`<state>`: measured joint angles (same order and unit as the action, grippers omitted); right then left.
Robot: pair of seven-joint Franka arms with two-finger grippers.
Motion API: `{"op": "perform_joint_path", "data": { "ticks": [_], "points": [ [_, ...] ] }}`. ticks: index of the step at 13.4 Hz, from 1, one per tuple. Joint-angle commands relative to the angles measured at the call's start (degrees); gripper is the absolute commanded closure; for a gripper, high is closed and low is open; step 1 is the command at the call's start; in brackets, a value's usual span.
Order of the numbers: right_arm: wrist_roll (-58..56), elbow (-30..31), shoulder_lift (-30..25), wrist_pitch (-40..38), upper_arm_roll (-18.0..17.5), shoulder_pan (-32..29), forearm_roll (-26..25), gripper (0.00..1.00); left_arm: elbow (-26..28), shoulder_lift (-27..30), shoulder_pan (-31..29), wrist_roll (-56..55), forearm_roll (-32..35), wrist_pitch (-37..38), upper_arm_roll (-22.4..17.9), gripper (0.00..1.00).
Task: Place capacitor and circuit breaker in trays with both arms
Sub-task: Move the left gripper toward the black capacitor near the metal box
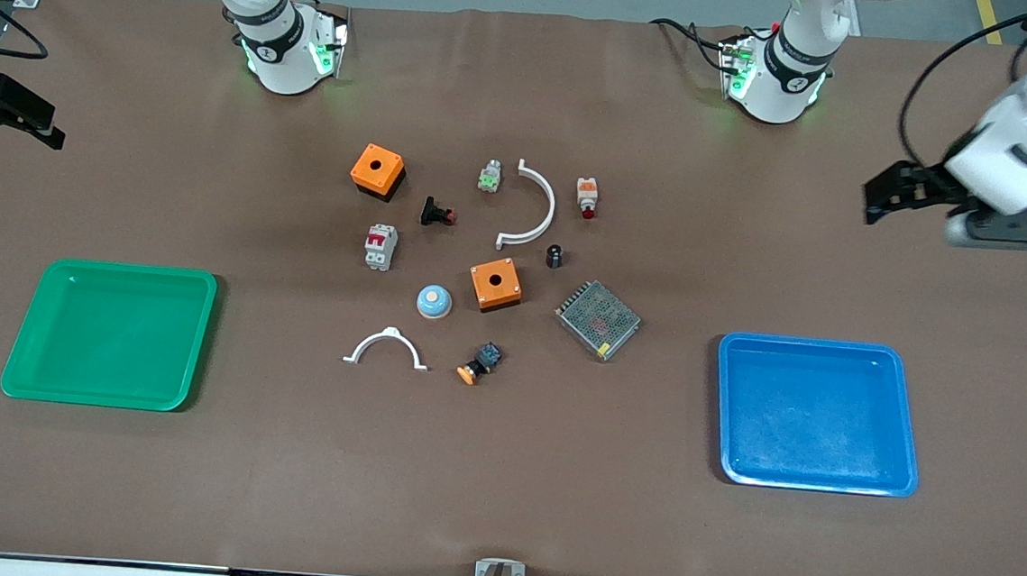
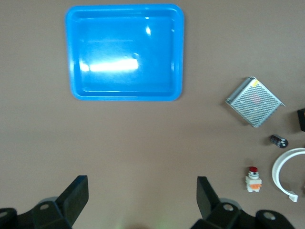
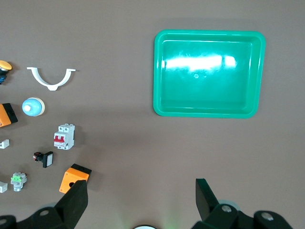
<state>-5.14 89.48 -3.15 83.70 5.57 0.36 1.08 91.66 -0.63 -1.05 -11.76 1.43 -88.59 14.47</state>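
Note:
The capacitor [image 1: 555, 256], a tiny black cylinder, lies on the table between the long white arc and the mesh-covered box; it also shows in the left wrist view [image 2: 279, 140]. The circuit breaker [image 1: 380, 247], a light-grey block with red levers, lies nearer the front camera than the orange box toward the right arm's end; it also shows in the right wrist view [image 3: 64, 137]. My left gripper [image 1: 878, 201] [image 2: 143, 191] is open and empty, up over bare table at the left arm's end. My right gripper [image 1: 48, 124] [image 3: 142, 191] is open and empty, up over the right arm's end.
A green tray [image 1: 113, 332] lies toward the right arm's end, a blue tray [image 1: 817, 413] toward the left arm's. In the middle lie two orange boxes [image 1: 378, 170] [image 1: 495, 285], a black push button [image 1: 436, 213], a white-orange switch [image 1: 587, 196], two white arcs [image 1: 533, 206] [image 1: 386, 348], a blue dome [image 1: 434, 300] and a mesh box [image 1: 597, 318].

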Motion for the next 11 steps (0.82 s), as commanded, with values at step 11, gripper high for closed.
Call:
{"op": "perform_joint_path", "data": {
  "ticks": [11],
  "points": [
    [0.3, 1.9, 12.0, 9.3, -0.3, 1.7, 5.0, 0.0, 6.4, -23.9, 21.6, -52.0, 7.6, -23.5, 9.8, 0.05]
  ]
}}
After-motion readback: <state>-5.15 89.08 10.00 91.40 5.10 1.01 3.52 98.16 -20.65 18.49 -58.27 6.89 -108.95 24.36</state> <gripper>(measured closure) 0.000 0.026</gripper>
